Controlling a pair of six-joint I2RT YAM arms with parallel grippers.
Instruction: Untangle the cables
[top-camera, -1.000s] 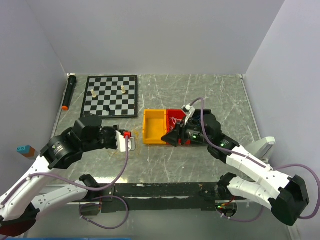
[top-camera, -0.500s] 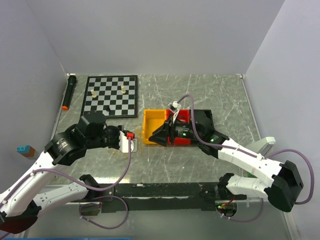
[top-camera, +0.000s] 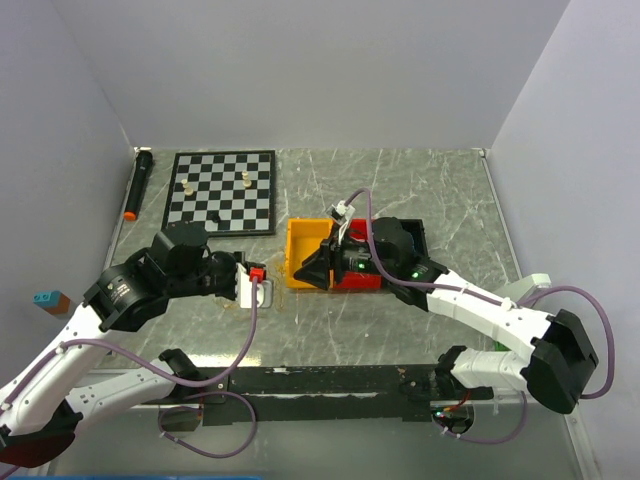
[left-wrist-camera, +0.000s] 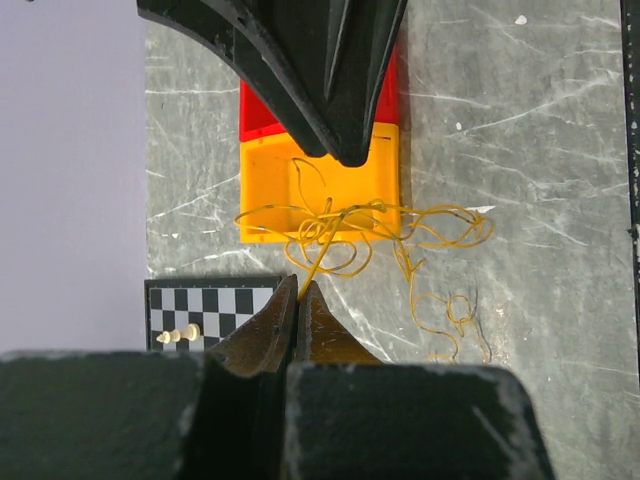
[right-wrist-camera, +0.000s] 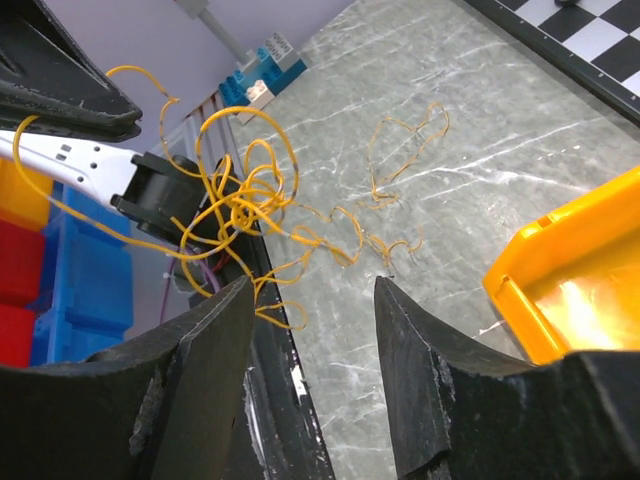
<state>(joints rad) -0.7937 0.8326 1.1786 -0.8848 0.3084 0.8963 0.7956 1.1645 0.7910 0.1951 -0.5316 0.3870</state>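
Observation:
The cables (left-wrist-camera: 335, 225) show as a tangle of thin yellow curly strands hanging between the two grippers, with loose loops (left-wrist-camera: 450, 305) trailing onto the table. I see no white or blue strands. My left gripper (left-wrist-camera: 300, 283) is shut on one yellow strand; in the top view it (top-camera: 262, 284) sits left of the bins. My right gripper (right-wrist-camera: 312, 285) is open, and the tangle (right-wrist-camera: 240, 200) hangs just ahead of its left finger (right-wrist-camera: 200, 370), without being held. In the top view the right gripper (top-camera: 300, 274) is over the orange bin.
An orange bin (top-camera: 308, 245), a red bin (top-camera: 352, 232) and a black bin (top-camera: 412, 232) stand side by side mid-table. A chessboard (top-camera: 222, 190) with a few pieces lies at the back left, next to a black marker (top-camera: 137, 185). A black rail (top-camera: 330, 380) runs along the near edge.
My right gripper has moved left from the red bin across the orange bin, toward my left gripper. My left arm has shifted slightly right.

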